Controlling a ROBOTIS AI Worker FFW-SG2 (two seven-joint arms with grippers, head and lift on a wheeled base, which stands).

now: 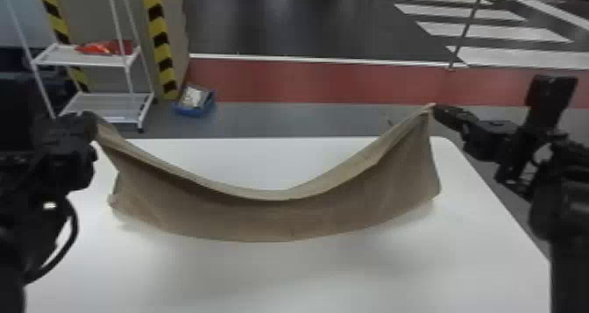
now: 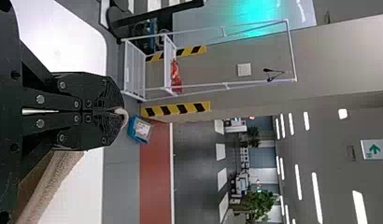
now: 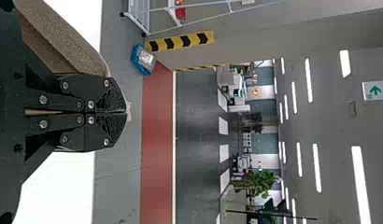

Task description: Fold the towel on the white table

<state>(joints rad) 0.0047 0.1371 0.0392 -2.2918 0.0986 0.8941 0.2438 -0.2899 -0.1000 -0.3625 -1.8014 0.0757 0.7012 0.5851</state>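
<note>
My left gripper (image 1: 90, 122) holds one upper corner of the brown towel (image 1: 271, 218) at the left of the head view, and my right gripper (image 1: 434, 108) holds the other at the right. Between them the towel sags in a wide curve above the white table (image 1: 289, 281). In the left wrist view my left gripper (image 2: 116, 112) is shut, with a bit of towel (image 2: 120, 111) between its tips. My right gripper (image 3: 118, 112) is likewise shut in the right wrist view, a scrap of cloth poking out past the tips and more towel (image 3: 63, 37) hanging beside it.
Beyond the table's far edge, a white rack (image 1: 105, 98) with a red item stands at the back left. A blue box (image 1: 195, 108) sits on the floor near a column with yellow and black stripes.
</note>
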